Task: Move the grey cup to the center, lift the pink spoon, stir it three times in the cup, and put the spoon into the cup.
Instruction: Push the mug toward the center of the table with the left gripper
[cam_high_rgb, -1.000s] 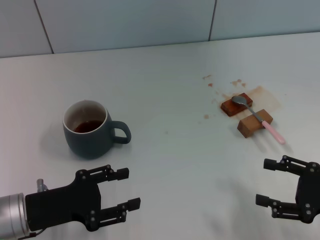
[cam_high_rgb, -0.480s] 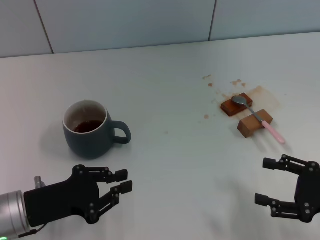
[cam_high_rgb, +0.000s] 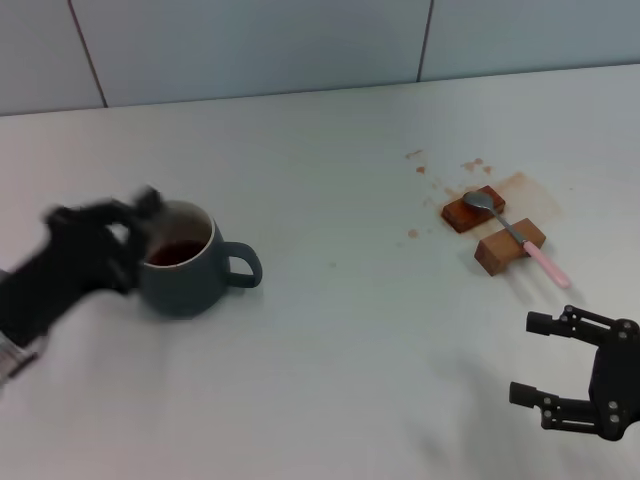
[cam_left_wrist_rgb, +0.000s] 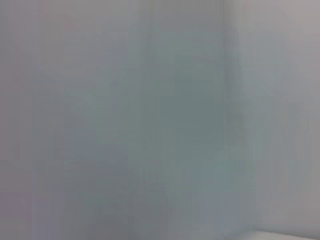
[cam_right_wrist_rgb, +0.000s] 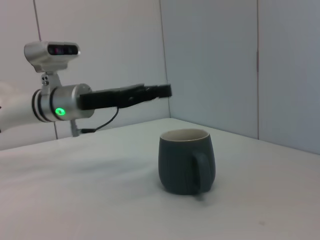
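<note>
The grey cup (cam_high_rgb: 190, 270) stands at the left of the white table (cam_high_rgb: 330, 330), handle toward the middle, with dark brown liquid inside. It also shows in the right wrist view (cam_right_wrist_rgb: 186, 162). My left gripper (cam_high_rgb: 135, 238) is motion-blurred at the cup's left side, level with its rim, and is nearly shut. In the right wrist view the left gripper (cam_right_wrist_rgb: 159, 91) is above the rim and apart from it. The pink spoon (cam_high_rgb: 512, 233) lies across two wooden blocks at the right. My right gripper (cam_high_rgb: 550, 372) is open and empty near the front right edge.
Two brown wooden blocks, a far one (cam_high_rgb: 472, 210) and a near one (cam_high_rgb: 508, 246), hold up the spoon. Brown spill stains (cam_high_rgb: 520, 185) mark the table around them. A tiled wall (cam_high_rgb: 300, 40) runs behind the table. The left wrist view is only a grey blur.
My left gripper has swung up from the front left of the table to the cup's left side, moving fast. The cup, the spoon and the right arm have stayed put.
</note>
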